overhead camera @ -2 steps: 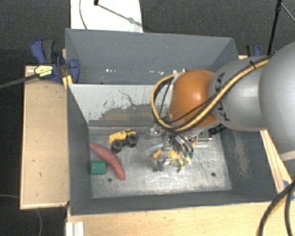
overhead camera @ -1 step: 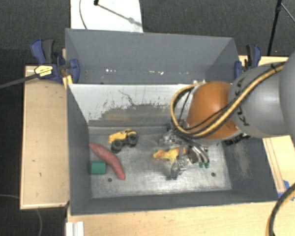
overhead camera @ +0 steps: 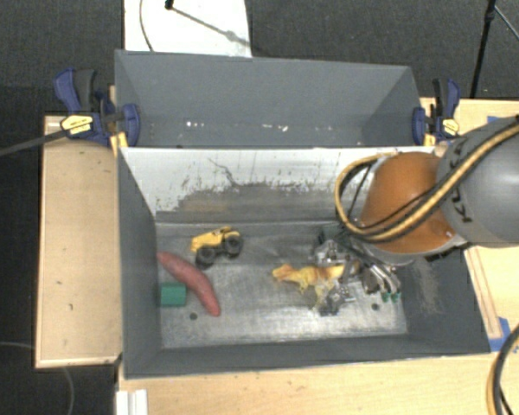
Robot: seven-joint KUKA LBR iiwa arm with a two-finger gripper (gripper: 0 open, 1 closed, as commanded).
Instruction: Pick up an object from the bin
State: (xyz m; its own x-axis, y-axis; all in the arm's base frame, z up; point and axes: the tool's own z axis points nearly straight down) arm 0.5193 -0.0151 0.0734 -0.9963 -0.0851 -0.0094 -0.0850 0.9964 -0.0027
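Yellow toy figure lies on the bin floor, right of centre, with its right end at the gripper. The gripper hangs below the orange wrist cover. Cannot tell if the gripper is spread or pinching the toy. Well apart to the left are a yellow toy truck, a red sausage-shaped thing and, just beside it, a green block.

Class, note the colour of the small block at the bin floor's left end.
Green. The small block shows best in the camera view.
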